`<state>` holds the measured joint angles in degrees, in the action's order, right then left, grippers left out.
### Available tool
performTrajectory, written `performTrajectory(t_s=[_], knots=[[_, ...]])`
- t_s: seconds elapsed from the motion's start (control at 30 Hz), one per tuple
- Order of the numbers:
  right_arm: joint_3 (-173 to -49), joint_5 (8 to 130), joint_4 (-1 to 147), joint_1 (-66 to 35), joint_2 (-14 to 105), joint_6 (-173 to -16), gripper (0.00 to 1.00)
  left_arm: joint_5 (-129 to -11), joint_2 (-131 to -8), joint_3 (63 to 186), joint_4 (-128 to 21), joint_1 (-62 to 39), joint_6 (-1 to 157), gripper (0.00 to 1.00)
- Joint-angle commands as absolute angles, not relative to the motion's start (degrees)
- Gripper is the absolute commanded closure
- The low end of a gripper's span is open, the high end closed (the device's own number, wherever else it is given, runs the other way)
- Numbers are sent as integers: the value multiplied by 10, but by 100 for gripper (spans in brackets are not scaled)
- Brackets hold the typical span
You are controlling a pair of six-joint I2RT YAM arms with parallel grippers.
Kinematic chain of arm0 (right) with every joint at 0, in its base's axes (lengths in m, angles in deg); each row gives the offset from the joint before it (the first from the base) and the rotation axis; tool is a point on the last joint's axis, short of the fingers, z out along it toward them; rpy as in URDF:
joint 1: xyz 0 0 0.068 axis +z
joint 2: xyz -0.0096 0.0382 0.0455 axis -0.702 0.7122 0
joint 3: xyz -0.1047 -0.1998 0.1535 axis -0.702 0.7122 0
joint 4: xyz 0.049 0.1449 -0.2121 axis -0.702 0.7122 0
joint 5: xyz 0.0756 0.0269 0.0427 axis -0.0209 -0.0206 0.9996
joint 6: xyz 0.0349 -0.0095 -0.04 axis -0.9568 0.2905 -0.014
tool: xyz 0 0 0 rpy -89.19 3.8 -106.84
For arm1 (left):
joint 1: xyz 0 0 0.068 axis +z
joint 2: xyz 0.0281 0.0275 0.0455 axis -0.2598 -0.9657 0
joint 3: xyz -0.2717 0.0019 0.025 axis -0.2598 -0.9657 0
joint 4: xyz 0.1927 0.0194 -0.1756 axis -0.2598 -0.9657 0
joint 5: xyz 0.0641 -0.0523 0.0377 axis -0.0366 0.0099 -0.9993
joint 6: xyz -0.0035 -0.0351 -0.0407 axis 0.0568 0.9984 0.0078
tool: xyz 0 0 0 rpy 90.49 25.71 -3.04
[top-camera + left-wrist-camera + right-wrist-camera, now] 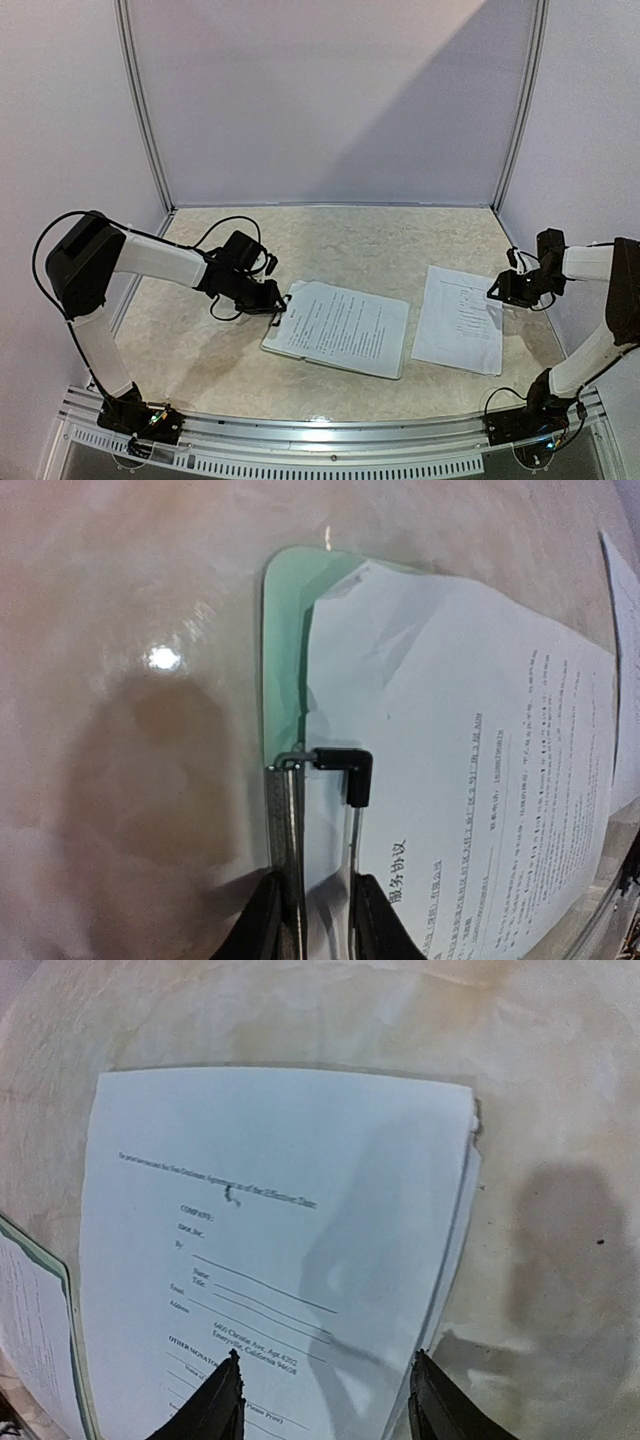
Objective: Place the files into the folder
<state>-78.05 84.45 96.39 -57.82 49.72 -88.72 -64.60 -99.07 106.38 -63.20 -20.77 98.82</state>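
The mint-green folder (273, 346) lies at centre with a printed sheet (345, 328) on it. In the left wrist view the folder's green corner (285, 630) shows beside that sheet (470, 710), whose top corner is creased. My left gripper (275, 303) is at the folder's clip end. Its jaws (318, 880) are closed on the metal clip (345, 770), one finger on each side. More loose files (460, 320) lie in a small stack at the right. My right gripper (495, 293) hovers open over their right edge (326, 1355), holding nothing. The top sheet (290, 1210) lies flat.
White enclosure walls with metal posts (145, 110) stand at the back and sides. A metal rail (330, 435) runs along the near edge between the arm bases. The folder's edge (68, 1295) shows left of the stack in the right wrist view.
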Motion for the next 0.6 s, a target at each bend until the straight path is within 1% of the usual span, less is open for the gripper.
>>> performTrajectory(t_s=[0.0,0.33,0.57], knots=[[-782,911,976,-620,541,-929,45,-630,-1008,1040,-679,-220,993,100],[-792,930,971,-622,590,-927,47,-629,-1007,1034,-677,-220,992,100],[-796,919,968,-622,572,-925,48,-627,-1010,1035,-675,-220,992,100]])
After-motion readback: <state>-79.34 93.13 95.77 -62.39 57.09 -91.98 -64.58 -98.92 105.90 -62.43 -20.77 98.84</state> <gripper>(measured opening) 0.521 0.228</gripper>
